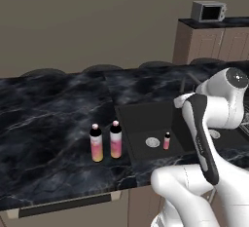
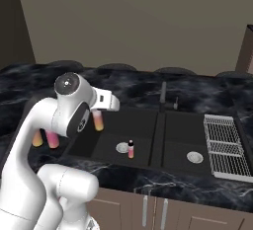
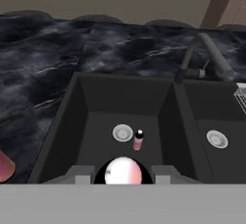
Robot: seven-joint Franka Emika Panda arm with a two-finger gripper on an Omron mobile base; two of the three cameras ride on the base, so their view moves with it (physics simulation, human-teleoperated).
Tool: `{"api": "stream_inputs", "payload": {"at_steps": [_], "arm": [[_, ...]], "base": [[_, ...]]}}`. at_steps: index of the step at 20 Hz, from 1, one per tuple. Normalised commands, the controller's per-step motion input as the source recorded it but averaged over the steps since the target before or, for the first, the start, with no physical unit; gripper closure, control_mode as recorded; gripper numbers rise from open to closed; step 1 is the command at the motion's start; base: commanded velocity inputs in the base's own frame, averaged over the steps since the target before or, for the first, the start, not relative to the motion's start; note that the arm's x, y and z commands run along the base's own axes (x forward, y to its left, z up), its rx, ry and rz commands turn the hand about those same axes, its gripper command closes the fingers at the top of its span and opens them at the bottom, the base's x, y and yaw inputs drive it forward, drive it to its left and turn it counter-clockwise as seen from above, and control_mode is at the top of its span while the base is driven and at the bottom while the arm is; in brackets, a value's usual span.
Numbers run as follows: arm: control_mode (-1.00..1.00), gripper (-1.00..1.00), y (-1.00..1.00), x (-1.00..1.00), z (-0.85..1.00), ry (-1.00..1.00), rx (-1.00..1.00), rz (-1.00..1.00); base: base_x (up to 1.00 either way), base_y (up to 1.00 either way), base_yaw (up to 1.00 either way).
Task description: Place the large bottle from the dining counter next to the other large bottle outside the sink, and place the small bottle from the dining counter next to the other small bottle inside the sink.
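**Small bottle in the grip, above the left basin**

Nearest the hand camera, the gripper (image 3: 123, 180) is closed on a small bottle (image 3: 123, 171), whose round pale-pink top sits between the two finger bases at the bottom of the hand view. Below and just beyond it lies the sink (image 3: 72, 107), and in its left basin the other small bottle (image 3: 138, 140) stands upright just beside the round drain (image 3: 122, 132), a little toward the divider.

On the counter (image 1: 48, 119) at the sink's left edge, two large bottles (image 1: 106, 141) stand upright close together, near the front edge; that half of the task looks done.

Farther back, the faucet (image 3: 204, 55) curves over the divider, and the ribbed drain rack (image 2: 225, 145) lies at the right basin's right side.

The step in hand, as I judge it, is setting the carried bottle down inside the sink. The next move calls for lowering it straight into the left basin, onto flat floor beside the standing bottle, clear of the drain and without knocking its neighbour, then opening the fingers.
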Motion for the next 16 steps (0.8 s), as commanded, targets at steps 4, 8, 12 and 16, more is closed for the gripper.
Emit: {"api": "stream_inputs", "payload": {"at_steps": [4, 8, 12, 16], "arm": [[-1.00, 1.00, 0.07, 0.14, -0.18, 0.12, -0.01, 0.00], [-1.00, 1.00, 0.01, 0.12, -0.23, 0.07, 0.00, 0.00], [-1.00, 1.00, 0.02, 0.11, -0.27, 0.02, 0.00, 0.00], [-1.00, 1.00, 0.03, 0.04, -0.30, 0.00, 0.00, 0.00]], "base": [[0.00, 0.00, 0.00], [0.00, 0.00, 0.00], [0.00, 0.00, 0.00], [0.00, 0.00, 0.00]]}}
